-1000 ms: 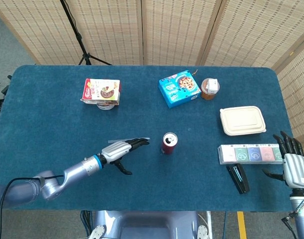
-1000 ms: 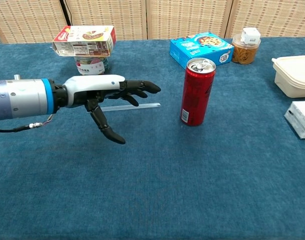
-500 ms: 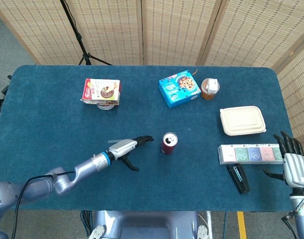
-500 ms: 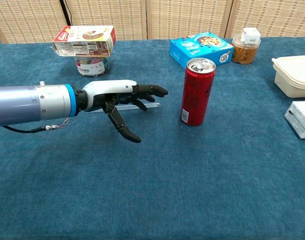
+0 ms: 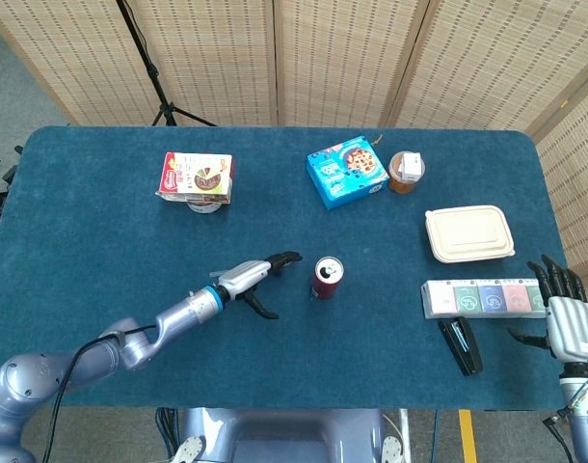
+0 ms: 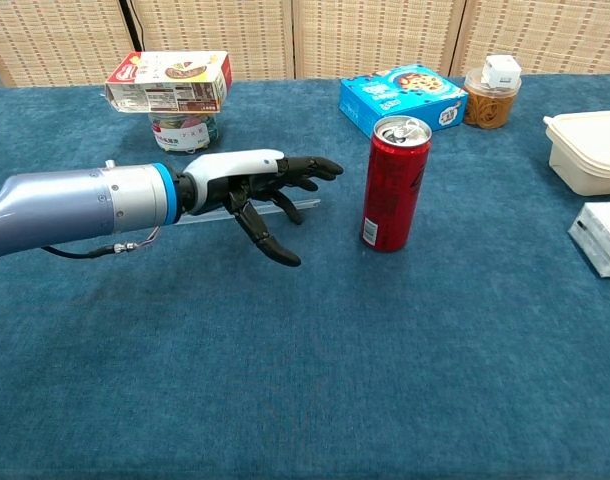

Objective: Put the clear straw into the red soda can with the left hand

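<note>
Fingers (image 6: pixel 310 168) on my left hand (image 6: pixel 247 178) spread, holding nothing, hovering over the straw (image 6: pixel 297 205), which lies flat on the table (image 6: pixel 385 350), mostly hidden under my palm, at 9 o'clock from the can (image 6: pixel 393 183). Can upright, top open, contents not visible, label unreadable. Right hand (image 5: pixel 568 313) at the table's 4 o'clock edge, fingers apart, empty, partly cut off.

Staged lab set — blue-clothed table (image 5: pixel 101 222), woven screens (image 5: pixel 342 58), tripod (image 5: pixel 154 72)
</note>
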Controlling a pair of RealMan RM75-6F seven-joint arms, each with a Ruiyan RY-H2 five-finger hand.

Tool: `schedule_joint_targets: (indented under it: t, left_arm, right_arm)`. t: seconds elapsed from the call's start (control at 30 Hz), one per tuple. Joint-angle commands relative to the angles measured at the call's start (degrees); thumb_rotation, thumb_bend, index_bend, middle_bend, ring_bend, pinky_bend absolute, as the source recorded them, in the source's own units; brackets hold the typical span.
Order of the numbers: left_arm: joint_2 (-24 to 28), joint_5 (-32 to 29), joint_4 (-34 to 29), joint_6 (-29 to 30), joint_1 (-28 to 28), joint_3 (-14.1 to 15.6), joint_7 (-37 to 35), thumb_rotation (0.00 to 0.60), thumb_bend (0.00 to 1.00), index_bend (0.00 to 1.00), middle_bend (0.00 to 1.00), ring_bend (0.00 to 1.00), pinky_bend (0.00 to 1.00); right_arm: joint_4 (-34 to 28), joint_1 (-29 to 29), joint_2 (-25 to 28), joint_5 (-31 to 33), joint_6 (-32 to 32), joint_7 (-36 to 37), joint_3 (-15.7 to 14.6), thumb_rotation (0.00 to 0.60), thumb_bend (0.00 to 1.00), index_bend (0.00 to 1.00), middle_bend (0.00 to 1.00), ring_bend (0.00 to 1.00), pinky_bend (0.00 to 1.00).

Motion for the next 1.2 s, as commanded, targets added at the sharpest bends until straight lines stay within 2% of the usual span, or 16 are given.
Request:
schedule_joint_targets:
  t: [0.03,0.47,0.73,0.97,1.2]
  left_arm:
    - [-0.08,-0.38,1.14,0.78,0.27,-0.34,-0.28,0.600,0.00,0.00,0.00,0.00,0.13]
    - [1.07,-0.65,5.23,2.83,1.95,0.47,-2.91,0.600,0.00,0.00,0.00,0.00,0.13]
    - [4.60,0.86,3.89,8.32,4.39,1.73,-4.04,0.600,0.00,0.00,0.00,0.00,0.13]
    - [8.70,-0.08,2.80,9.80,7.99,3.17,3.02,0.600,0.00,0.00,0.00,0.00,0.13]
    - [14.10,-5.04,-2.17,5.71,11.11,3.09,13.56,0.600,0.00,0.00,0.00,0.00,0.14]
  right_arm:
    - [0.03,0.03,-0.06,0.04,-0.09,-0.13,-0.03,0.600,0.00,0.09,0.00,0.00,0.00]
    - [-0.45,0.05,-0.09,-0.14,-0.21,-0.55,-0.31,0.600,0.00,0.09,0.00,0.00,0.00]
    - [-0.70,-0.01,0.13,-0.24,-0.13,-0.25,-0.32,0.600,0.00,0.09,0.00,0.00,0.00]
    - [-1.17,-0.17,0.48,-0.63,0.28,0.12,-0.37,0.600,0.00,0.10,0.00,0.00,0.00]
    - [-1.71,-0.27,0.73,-1.22,0.58,0.32,-0.59,0.600,0.00,0.10,0.00,0.00,0.00]
